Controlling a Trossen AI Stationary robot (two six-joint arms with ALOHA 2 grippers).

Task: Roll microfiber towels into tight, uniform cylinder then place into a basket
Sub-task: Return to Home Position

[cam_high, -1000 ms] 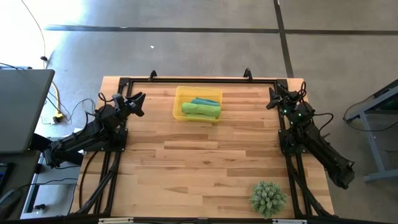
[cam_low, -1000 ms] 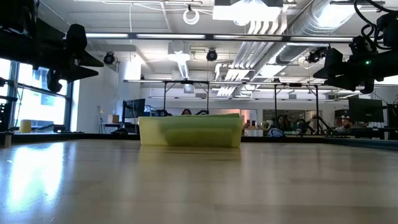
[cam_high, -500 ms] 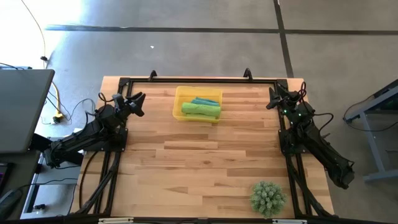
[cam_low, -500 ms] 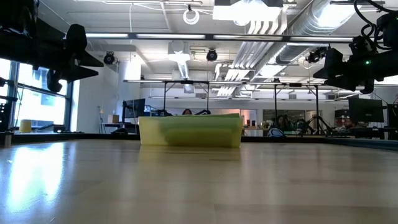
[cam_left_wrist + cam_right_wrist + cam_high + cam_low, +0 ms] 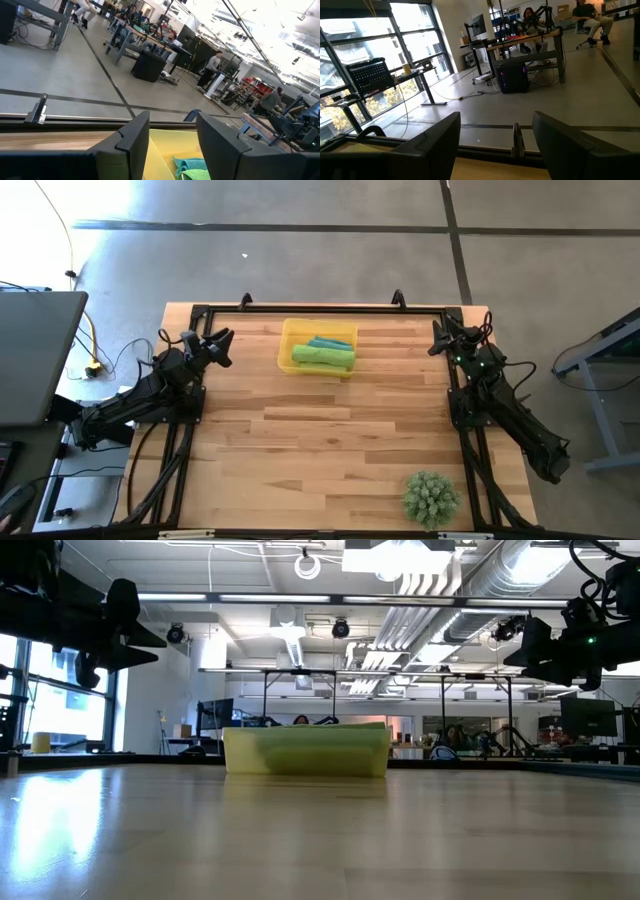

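The yellow basket (image 5: pixel 288 348) stands at the table's far middle and holds rolled towels: a lime-green one (image 5: pixel 323 357) nearest, a teal one (image 5: pixel 330 342) behind it. In the low view the basket (image 5: pixel 305 752) shows as a low yellow wall. In the left wrist view the basket (image 5: pixel 162 147), the teal towel (image 5: pixel 190 163) and a lime-green towel (image 5: pixel 196 174) show between the fingers. My left gripper (image 5: pixel 222 343) is open and empty at the far left, raised above the table. My right gripper (image 5: pixel 437 335) is open and empty at the far right, also raised.
A spiky green ball-shaped plant (image 5: pixel 431 497) sits near the table's front right corner. A black frame rail (image 5: pixel 320 307) runs along the far edge. People and desks show in the room beyond the table.
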